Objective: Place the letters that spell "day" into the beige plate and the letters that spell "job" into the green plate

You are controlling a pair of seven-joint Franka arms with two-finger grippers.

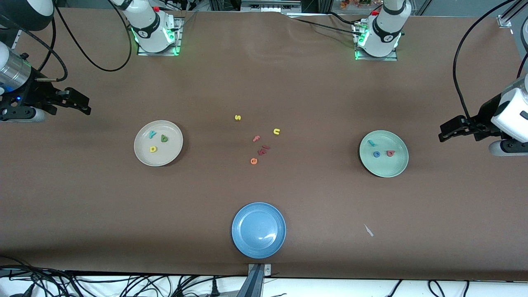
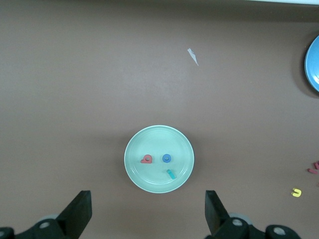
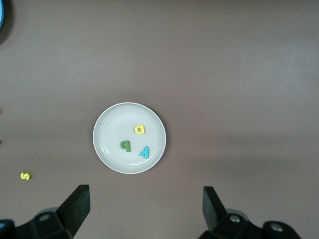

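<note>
Already sorted: both words sit in their plates, both arms hang clear

Judging by how things lie, the sorting itself looks finished. The beige plate [image 1: 158, 143], toward the right arm's end of the table, carries the dark green d [image 1: 164, 138], the yellow a [image 1: 153, 149] and the teal y [image 1: 152, 133], all three lying flat and apart from one another. The green plate [image 1: 383, 153], toward the left arm's end, carries the teal j [image 1: 371, 143], the blue o [image 1: 376, 154] and the red-pink b [image 1: 390, 153], likewise apart and inside the rim.

The right gripper [image 1: 78, 104] hangs in the air over the bare table just outside the beige plate, its fingers [image 3: 75, 206] spread wide and holding nothing. The left gripper [image 1: 447, 133] hangs over the table just outside the green plate, fingers [image 2: 77, 211] equally wide and empty.

Between the plates, the leftover letters lie loose on the table [image 1: 82, 206]: a yellow s [image 1: 237, 118], a yellow u [image 1: 276, 131], a pink f [image 1: 256, 138], an orange e [image 1: 253, 161] and a couple of dark red pieces [image 1: 263, 150] I cannot read. None belongs to either word. The blue plate [image 1: 258, 229], nearest the front camera, holds nothing, and a small white scrap [image 1: 368, 230] lies near it.

As I read it, no pick is left to make. The next move calls only for the arms to keep clear of the plates, without brushing a rim or scattering the letters.
</note>
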